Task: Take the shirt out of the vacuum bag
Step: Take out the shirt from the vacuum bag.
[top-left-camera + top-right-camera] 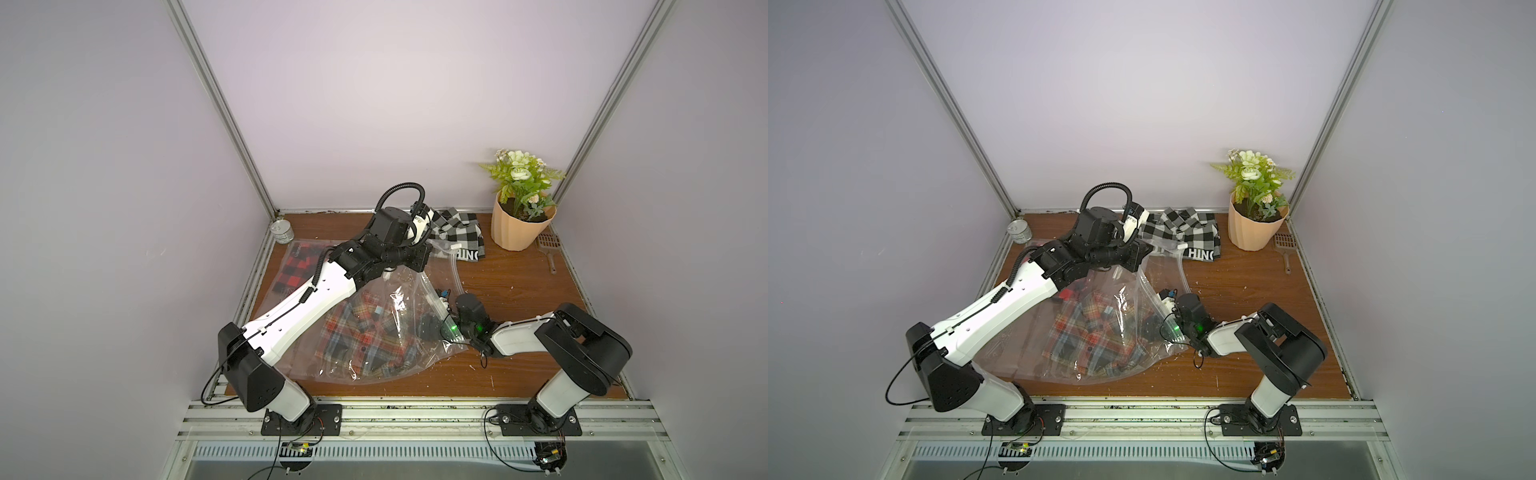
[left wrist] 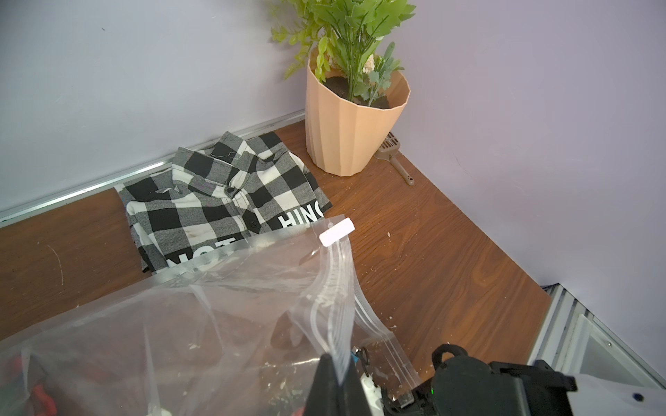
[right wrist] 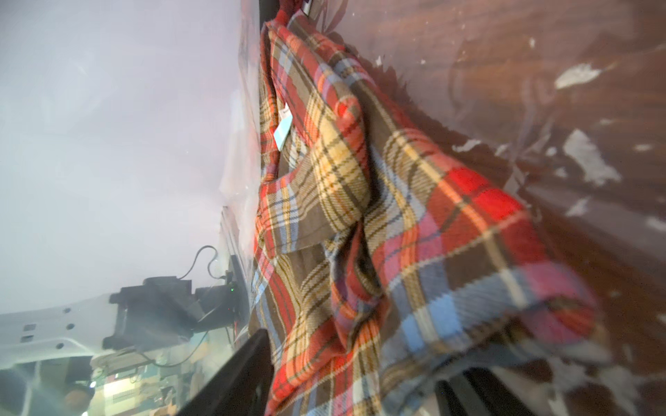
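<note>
Left hand (image 2: 337, 363) up close, clenched on the ribbed zip strip (image 2: 335, 299) of the vacuum bag (image 1: 316, 370), holding its mouth raised above the table (image 1: 519, 291). Right hand (image 3: 355, 356) inside the bag, released, jaws wide either side of the shirt (image 3: 360, 180) lying there. Hold the mouth taut; close low on a thick fold; pull outward steadily. Slick crinkled film, soft woven plaid, crumpled.

Vacuum bag (image 1: 316, 365) lies on the table (image 1: 519, 291), left of centre; shirt (image 1: 365, 336) in it; zip edge (image 2: 335, 284) raised at the bag's far side, pinched in the left gripper (image 2: 338, 378); right gripper (image 3: 356, 389) inside the bag's mouth from the right, jaws apart either side of the shirt's edge; second bag (image 1: 299, 266) far left; can (image 1: 282, 232) behind it, far-left corner; folded shirt (image 1: 457, 232) against the far wall; plant pot (image 1: 519, 228) right of it; scoop (image 1: 547, 249) right of the pot.
</note>
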`<state>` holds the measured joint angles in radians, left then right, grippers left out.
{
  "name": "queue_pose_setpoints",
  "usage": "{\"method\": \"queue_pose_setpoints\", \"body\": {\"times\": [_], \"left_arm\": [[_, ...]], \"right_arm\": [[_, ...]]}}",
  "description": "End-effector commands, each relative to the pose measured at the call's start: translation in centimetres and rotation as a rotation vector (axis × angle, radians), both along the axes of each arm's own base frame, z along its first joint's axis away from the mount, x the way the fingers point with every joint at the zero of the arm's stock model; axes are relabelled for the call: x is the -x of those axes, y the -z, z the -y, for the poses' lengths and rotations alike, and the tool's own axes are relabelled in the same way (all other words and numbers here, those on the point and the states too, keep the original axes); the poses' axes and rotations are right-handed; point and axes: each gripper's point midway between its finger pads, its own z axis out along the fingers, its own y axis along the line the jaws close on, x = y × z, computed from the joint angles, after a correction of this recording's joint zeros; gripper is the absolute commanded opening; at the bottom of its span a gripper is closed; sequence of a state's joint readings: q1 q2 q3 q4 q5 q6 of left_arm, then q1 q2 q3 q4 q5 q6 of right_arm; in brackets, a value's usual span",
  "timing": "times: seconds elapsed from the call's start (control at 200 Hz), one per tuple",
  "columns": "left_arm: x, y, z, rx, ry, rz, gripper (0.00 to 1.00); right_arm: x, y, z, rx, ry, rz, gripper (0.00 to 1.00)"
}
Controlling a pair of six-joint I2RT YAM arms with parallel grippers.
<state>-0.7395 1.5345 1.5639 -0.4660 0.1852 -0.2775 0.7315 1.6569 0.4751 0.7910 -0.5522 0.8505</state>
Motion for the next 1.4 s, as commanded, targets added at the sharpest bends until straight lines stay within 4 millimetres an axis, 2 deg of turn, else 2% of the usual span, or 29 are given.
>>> {"method": "queue_pose_setpoints", "body": {"times": [0.0,0.125,0.285,0.615,0.766,0.871,1.176,1.291,1.396], "left_arm": [[-0.1,-0.7,1.0,0.036,0.025,0.029,0.01],[-0.1,-0.6,1.0,0.035,0.025,0.028,0.01],[-0.1,-0.7,1.0,0.036,0.025,0.03,0.01],[0.0,-0.5,0.8,0.03,0.024,0.034,0.0],[0.0,-0.3,0.8,0.028,0.025,0.032,0.01],[0.1,-0.4,0.8,0.027,0.026,0.035,0.0],[0.1,-0.1,0.3,0.009,0.011,0.041,0.01],[-0.1,0.2,0.1,0.001,-0.001,0.043,0.01],[-0.2,0.7,0.0,-0.013,-0.009,0.041,0.01]], "right_arm": [[0.4,1.5,-0.3,0.03,0.014,-0.045,0.74],[0.6,1.7,-1.2,0.027,0.001,-0.043,0.74],[0.2,2.3,-1.3,0.048,0.022,-0.045,0.73],[-0.6,3.3,-1.4,0.104,0.038,-0.031,0.62],[-0.8,3.7,-1.6,0.101,0.05,-0.032,0.44],[-1.0,3.9,-1.6,0.095,0.06,-0.031,0.35],[-1.2,2.5,-1.7,0.077,0.059,0.005,0.07],[-1.4,1.3,-1.5,0.118,0.041,0.048,0.0],[-1.3,0.4,-0.9,0.179,0.023,0.078,0.0]]}}
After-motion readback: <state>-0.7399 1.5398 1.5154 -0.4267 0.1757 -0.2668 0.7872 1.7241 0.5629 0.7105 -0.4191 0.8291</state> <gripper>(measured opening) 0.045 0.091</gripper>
